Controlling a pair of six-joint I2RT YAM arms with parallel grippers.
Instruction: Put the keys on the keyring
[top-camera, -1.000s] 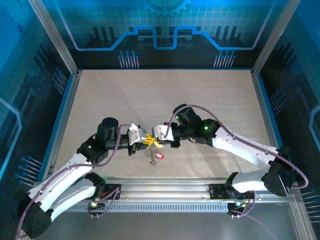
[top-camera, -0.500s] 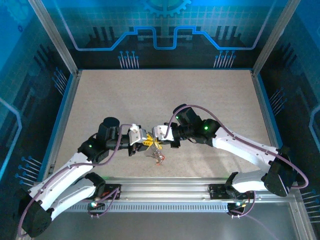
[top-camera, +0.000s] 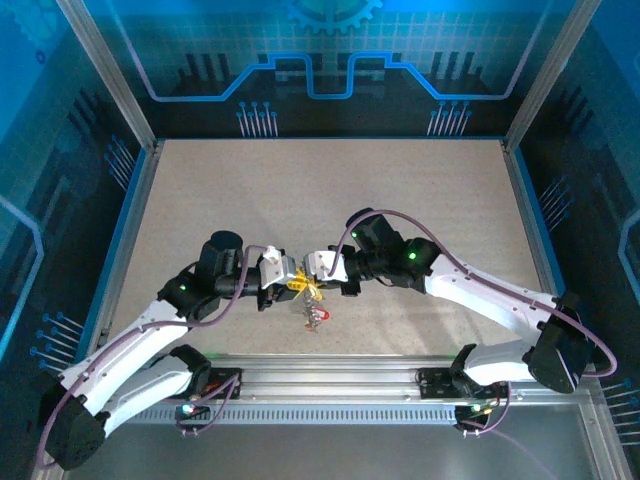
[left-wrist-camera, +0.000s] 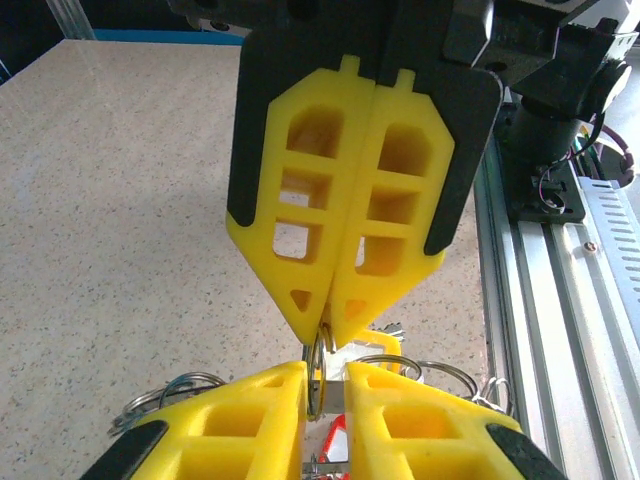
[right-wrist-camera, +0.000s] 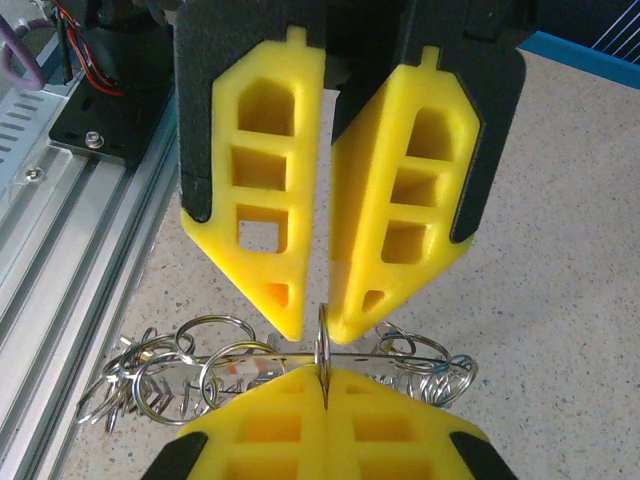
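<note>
My two grippers meet tip to tip over the near middle of the table. The right gripper is shut on a small silver split ring, seen edge-on. That ring also runs up between the fingertips of the left gripper, whose jaws stand a narrow gap apart around it. A long thin wire, the keyring, crosses behind, hung with many small rings. The keys dangle below the grippers; a red tag and a yellow-framed one show.
The aluminium rail carrying both arm bases runs along the near edge, close to the hanging bunch. It is also in the wrist views, rail and rail. Speckled tabletop stretches beyond the grippers to the blue walls.
The hanging bunch has swung a little and less of its red tag shows than a second ago. The left arm has shifted slightly; both grippers stay together at the same spot.
</note>
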